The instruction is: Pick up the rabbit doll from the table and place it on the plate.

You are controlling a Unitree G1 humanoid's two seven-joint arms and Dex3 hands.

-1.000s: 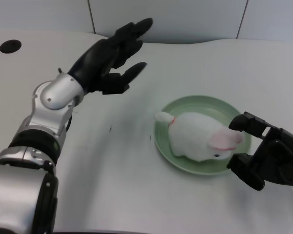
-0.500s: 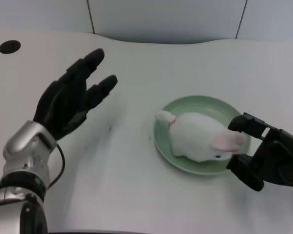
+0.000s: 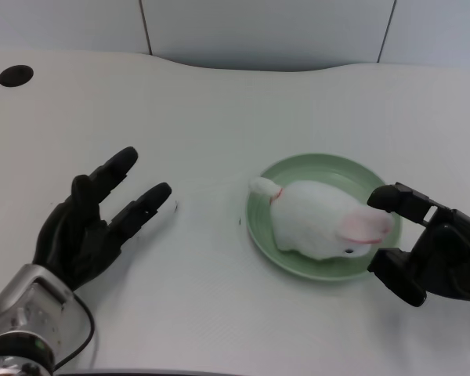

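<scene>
Presently:
Left hand (image 3: 86,223): near left, fingers spread, holding nothing.
Rabbit doll (image 3: 323,218): lying on green plate (image 3: 313,166), right.

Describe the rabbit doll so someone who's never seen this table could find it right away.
On the white table, look right of centre for the round green plate. The rabbit doll lies on it, between the open left robot hand and the right robot hand. It is the only soft white thing there, with pink ears and a small white tail.
</scene>
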